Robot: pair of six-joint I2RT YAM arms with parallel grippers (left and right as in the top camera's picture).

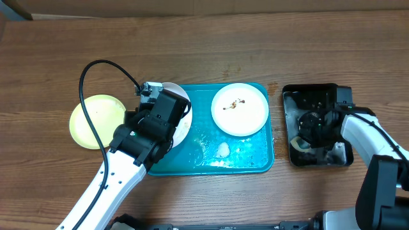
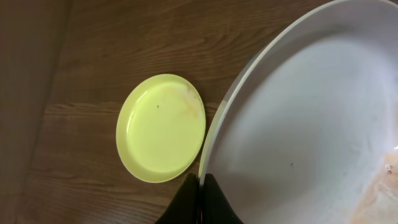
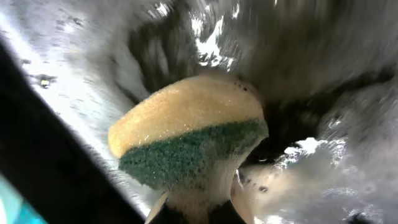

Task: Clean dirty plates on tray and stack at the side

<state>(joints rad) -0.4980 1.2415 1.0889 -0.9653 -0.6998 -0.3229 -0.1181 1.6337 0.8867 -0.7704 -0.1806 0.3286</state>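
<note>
On my overhead feed the wooden bench fills the view, and the turquoise tray lies at its middle, wet, with a patch of foam near its front edge. Just beside it on the right, apart from it, sits the smaller black tray, wet and soapy inside. One white plate lies flat on the right half of the turquoise tray, a small brown smear at its centre. A second white plate is over the tray's left end, mostly hidden overhead by my left arm. In the left wrist view my left hand is pinched tight on its rim, and a faint orange-brown mark shows on its face. This plate is lifted clear of the tray. The pale yellow-green plate rests on the bare bench to the left of the tray, near the held plate but apart from it. My right hand is down in the black tray, clamped on a foamy sponge, yellow on top and green below.
</note>
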